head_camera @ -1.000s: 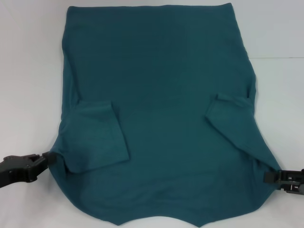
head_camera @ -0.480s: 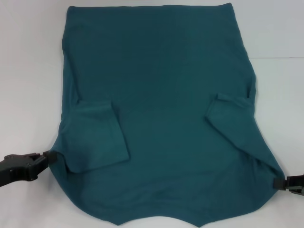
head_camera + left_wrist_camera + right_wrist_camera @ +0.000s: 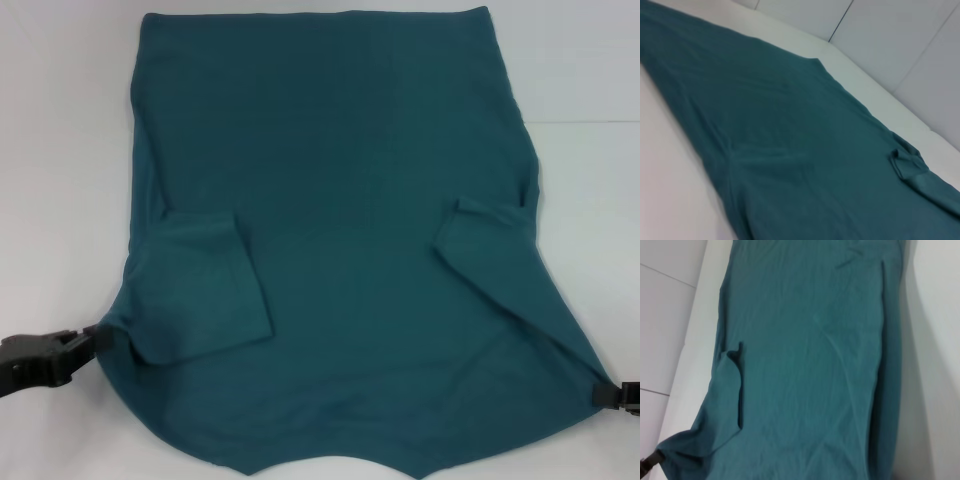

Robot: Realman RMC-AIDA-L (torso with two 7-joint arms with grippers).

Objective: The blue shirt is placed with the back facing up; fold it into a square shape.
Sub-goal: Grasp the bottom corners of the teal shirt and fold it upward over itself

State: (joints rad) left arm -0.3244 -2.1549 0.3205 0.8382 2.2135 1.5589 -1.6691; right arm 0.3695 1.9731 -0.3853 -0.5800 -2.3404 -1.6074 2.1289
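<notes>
Head view shows the blue shirt spread flat on a white table, plain side up, with both sleeves folded in over the body. Nearest the robot, the shirt's curved edge runs just above the lower border of the picture. The left gripper sits at the near left corner of the cloth, its black fingertips closed on the shirt's edge, which is drawn out to a small point where they pinch it. The right gripper sits at the opposite near corner, mostly out of frame; its tip meets the cloth where the fabric is pulled to a point, so it seems to pinch the edge as well, jaws narrow. Just beyond the left gripper lies the folded left sleeve, a flap resting on the body. Beyond the right gripper the other folded sleeve lies smaller and more creased. Farther off, the shirt narrows to a straight far edge, well away from both grippers. Both wrist views show the teal cloth stretching away over the table.
</notes>
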